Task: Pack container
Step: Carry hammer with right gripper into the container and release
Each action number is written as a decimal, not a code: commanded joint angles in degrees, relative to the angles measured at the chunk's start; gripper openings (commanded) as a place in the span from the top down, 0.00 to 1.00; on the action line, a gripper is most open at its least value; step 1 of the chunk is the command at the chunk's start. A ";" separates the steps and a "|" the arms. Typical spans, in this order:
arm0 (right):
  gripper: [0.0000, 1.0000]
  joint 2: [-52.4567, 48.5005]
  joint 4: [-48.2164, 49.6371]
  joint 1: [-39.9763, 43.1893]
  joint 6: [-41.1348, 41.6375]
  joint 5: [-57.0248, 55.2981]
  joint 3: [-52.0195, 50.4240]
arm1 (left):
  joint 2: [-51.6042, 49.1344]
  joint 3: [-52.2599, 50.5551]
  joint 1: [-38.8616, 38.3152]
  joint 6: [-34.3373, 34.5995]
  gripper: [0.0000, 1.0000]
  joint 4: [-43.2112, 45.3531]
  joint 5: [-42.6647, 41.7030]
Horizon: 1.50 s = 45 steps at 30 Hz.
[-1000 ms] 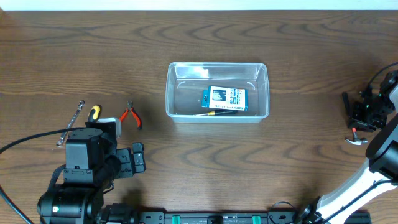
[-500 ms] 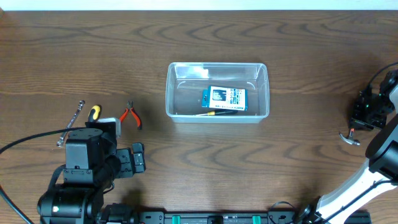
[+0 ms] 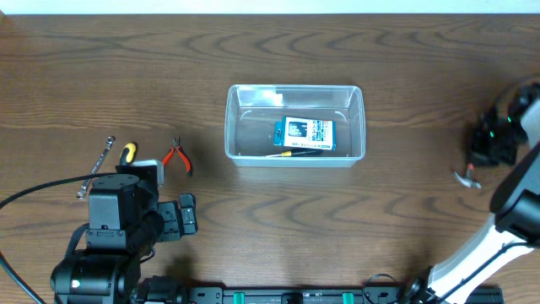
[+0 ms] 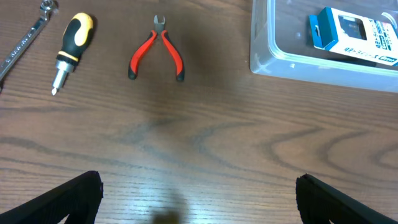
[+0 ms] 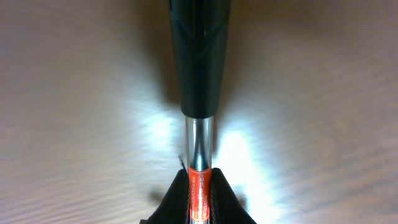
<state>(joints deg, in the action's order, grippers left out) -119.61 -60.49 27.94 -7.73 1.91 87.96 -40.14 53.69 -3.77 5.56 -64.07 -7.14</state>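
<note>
The clear plastic container (image 3: 229, 127) stands at the table's middle and holds a blue-and-white box (image 3: 305, 133) and a thin yellow-tipped tool (image 3: 295, 153). Its corner shows in the left wrist view (image 4: 298, 62). My right gripper (image 3: 489, 148) is at the far right, shut on a hammer (image 3: 466, 177). In the right wrist view the fingers (image 5: 198, 193) clamp the red-labelled steel shaft, and the black handle (image 5: 199, 74) points away above the table. My left gripper (image 3: 187, 215) is open and empty at the lower left, its fingers wide apart (image 4: 199, 202).
Red-handled pliers (image 3: 178, 156) (image 4: 157, 53), a yellow-and-black screwdriver (image 3: 126, 153) (image 4: 71, 50) and a steel wrench (image 3: 97, 166) (image 4: 25, 40) lie on the table left of the container, ahead of my left gripper. A black cable (image 3: 42, 194) runs left.
My right gripper has moved a little to the left and up the picture with the hammer in it. The left arm has not moved.
</note>
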 commanded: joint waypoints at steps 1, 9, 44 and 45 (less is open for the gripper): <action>0.99 8.83 -0.94 -7.72 -2.95 5.49 7.74 | -0.22 0.92 0.22 -0.81 0.02 0.04 0.31; 0.99 18.45 -4.55 -33.46 -24.74 6.03 14.64 | -0.22 0.92 0.22 -0.81 0.02 0.07 0.31; 0.01 -6.60 0.70 -53.62 -42.05 1.51 14.05 | -0.22 0.92 0.22 -0.79 0.02 0.02 0.28; 0.01 -6.29 0.59 -53.64 -41.40 1.51 14.08 | -0.22 0.92 0.22 -0.79 0.02 0.02 0.28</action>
<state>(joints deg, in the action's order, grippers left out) -126.17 -59.79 -26.04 -52.45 3.16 102.15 -40.14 53.69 -3.77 5.56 -64.07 -7.11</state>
